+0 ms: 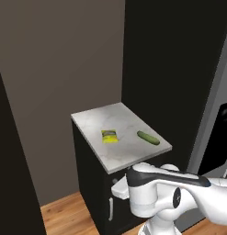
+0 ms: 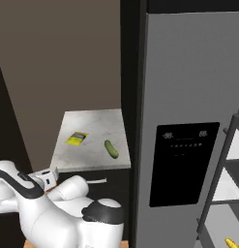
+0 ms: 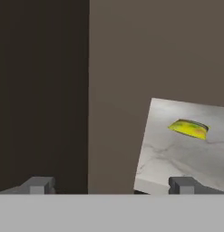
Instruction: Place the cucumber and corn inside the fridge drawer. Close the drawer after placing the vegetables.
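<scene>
Closest to the camera is the gripper (image 3: 111, 185), and its two finger tips sit way apart at the bottom of the hand view, so it's released and carrying nothing. From the base views the arm is folded low, below the front edge of the marble counter (image 1: 133, 158), with the hand pointing up toward that counter's corner.

Next out is the counter itself, a small marble top on a dark cabinet squeezed between a dark panel and the fridge. On it there's a flat yellow-green snack packet (image 1: 109, 136) toward the wall side, and the cucumber (image 1: 148, 137) lying flat on the fridge side of the packet, apart from it and nowhere near the gripper. In the hand view you just catch the packet on the slab.

Further over, past the closed grey fridge door (image 2: 188, 87) with its dark dispenser panel, the other side of the fridge stands open with white shelves visible. Right down at the bottom corner of the right base view there's a bit of yellow that looks like the corn (image 2: 231, 242), low in the fridge, probably already in the drawer, though I can't see the bin clearly.

So my read: corn likely done, cucumber untouched, drawer not yet shut. Roughly halfway at best.
</scene>
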### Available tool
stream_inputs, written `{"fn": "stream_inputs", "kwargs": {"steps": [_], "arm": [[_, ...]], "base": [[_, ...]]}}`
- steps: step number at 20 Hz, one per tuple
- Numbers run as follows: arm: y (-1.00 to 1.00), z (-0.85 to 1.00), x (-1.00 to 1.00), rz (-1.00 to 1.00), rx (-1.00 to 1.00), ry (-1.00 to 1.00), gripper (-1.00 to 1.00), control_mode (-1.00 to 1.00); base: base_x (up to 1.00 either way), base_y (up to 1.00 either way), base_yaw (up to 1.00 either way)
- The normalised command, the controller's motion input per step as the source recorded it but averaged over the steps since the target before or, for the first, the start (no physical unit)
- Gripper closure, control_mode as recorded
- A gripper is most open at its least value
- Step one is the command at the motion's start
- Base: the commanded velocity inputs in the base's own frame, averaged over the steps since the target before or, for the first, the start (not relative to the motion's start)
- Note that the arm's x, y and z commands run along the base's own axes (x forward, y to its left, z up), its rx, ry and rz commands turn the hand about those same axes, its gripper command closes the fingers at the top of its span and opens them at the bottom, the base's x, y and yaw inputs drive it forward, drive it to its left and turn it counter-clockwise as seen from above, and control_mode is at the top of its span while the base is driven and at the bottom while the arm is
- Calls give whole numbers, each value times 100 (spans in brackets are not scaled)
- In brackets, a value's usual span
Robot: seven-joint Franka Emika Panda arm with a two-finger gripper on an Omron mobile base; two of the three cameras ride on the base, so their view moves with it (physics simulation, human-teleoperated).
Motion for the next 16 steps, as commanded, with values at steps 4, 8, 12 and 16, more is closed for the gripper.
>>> {"fn": "stream_inputs", "kwargs": {"steps": [4,8,12,16], "arm": [[0,0,7,0,0,1,-100,-100],[4,48,1,0,-6,-10,-100,-100],[15,100,0,-2,-29,-16,-100,-100],[2,100,0,-5,-30,-17,-100,-100]], "base": [[0,0,0],[0,0,0],[0,0,0],[0,0,0]]}}
